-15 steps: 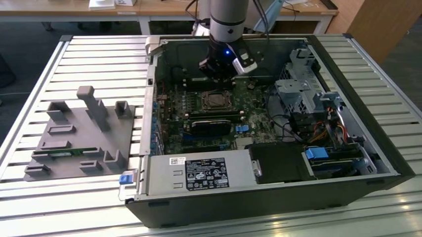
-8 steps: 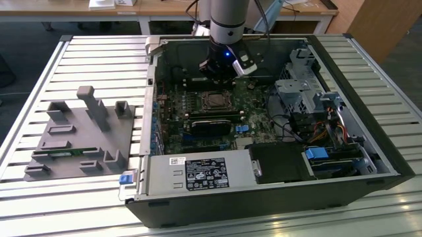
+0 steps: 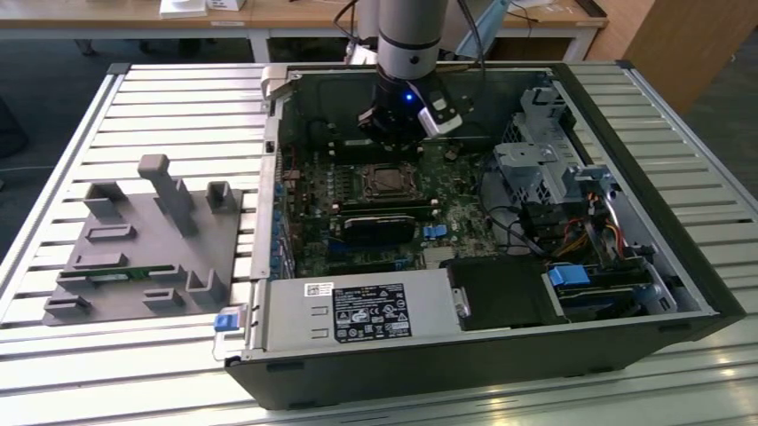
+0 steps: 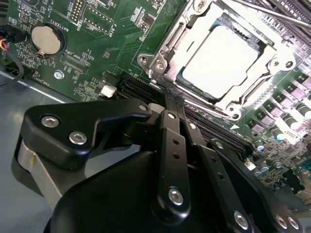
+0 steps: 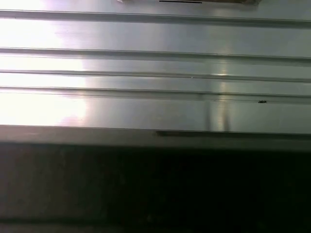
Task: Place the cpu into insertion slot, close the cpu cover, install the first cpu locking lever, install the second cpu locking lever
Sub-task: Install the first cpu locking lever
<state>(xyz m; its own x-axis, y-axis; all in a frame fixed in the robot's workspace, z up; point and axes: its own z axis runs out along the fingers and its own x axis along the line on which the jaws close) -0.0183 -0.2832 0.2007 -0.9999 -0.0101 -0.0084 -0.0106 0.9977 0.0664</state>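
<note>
Jaws are seen pressed together with nothing gripped between them, the gripper (image 4: 170, 104) tip resting at the edge of the cpu cover (image 4: 167, 58) in the second wrist view. The cpu (image 4: 221, 60) is seated in its socket, framed by the lowered cover — its pale metal top is exposed through the square opening. A round coin battery (image 4: 46, 39) is mounted on the green motherboard (image 4: 97, 58) well apart from the cpu. In the exterior view, the open computer case (image 3: 663, 266) is laid on the slatted bench (image 3: 177, 98).
</note>
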